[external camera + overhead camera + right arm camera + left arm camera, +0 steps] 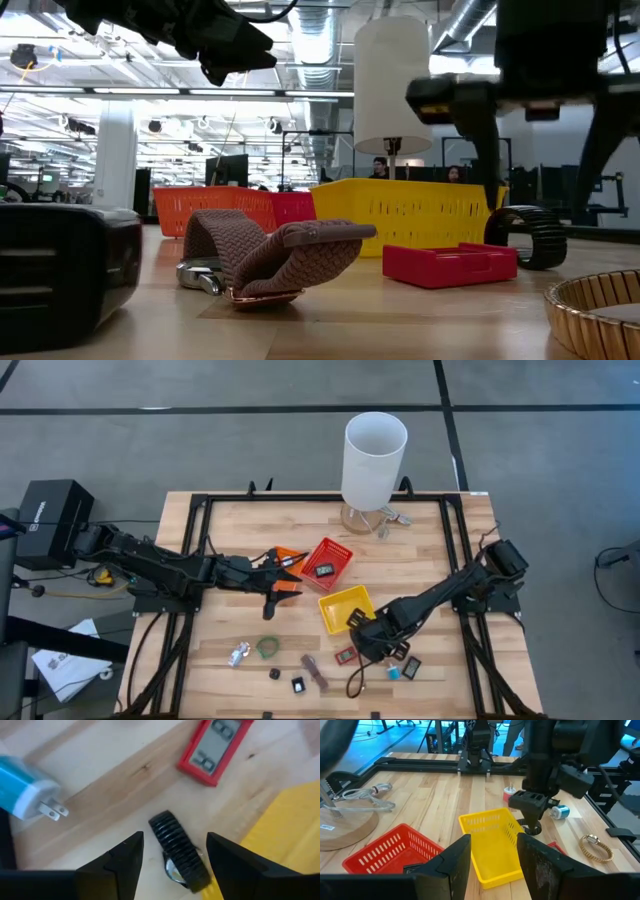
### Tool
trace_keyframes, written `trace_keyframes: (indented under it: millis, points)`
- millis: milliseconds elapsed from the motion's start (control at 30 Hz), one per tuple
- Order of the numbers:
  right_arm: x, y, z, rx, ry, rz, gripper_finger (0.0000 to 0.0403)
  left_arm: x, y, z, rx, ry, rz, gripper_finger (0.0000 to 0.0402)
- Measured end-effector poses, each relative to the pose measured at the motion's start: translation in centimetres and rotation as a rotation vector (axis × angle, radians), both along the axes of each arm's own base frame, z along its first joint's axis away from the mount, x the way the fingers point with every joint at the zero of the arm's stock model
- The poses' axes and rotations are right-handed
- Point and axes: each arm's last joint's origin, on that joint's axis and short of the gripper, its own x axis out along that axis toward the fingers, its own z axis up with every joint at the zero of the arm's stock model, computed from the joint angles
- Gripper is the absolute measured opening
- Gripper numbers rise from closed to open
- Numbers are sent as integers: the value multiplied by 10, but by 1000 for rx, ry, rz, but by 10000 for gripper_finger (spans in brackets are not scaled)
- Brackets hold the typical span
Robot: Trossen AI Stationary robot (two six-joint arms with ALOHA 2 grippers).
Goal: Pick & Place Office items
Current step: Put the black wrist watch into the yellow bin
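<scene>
Right gripper (pixel 172 857) stands spread and empty, fingers straddling the black ribbed band (pixel 179 854), which lies on the bare wood just below and between them, its far end touching the wall of the yellow basket (pixel 295 825). Just beyond the band lies the red block (pixel 214 749) with a grey display; to the other side, well apart, a blue plug adapter (pixel 25 790).

Left gripper (pixel 492 862) hangs parted and empty, raised above the orange basket (pixel 385 851) and looking across at the yellow one.

Risk (judgement): the band sits hard against the basket wall, so one finger may land on the rim, or closing may shove the basket and roll the band away.

Writing: the red block's display shows digits, unreadable from here. No brand legible.
</scene>
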Motion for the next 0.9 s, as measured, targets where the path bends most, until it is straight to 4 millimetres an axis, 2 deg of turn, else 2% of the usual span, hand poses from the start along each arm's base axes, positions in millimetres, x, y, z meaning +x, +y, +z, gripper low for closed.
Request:
trace_keyframes:
  millis: [167, 633, 900]
  points:
    - [-1, 0, -3, -15, -14, 66, 190, 0, 0, 0, 0, 0, 0, 154]
    - [1, -4, -3, -31, -16, 114, 122, 0, 0, 0, 0, 0, 1, 154]
    - [1, -4, -3, -28, -22, 112, 123, 0, 0, 0, 1, 0, 3, 154]
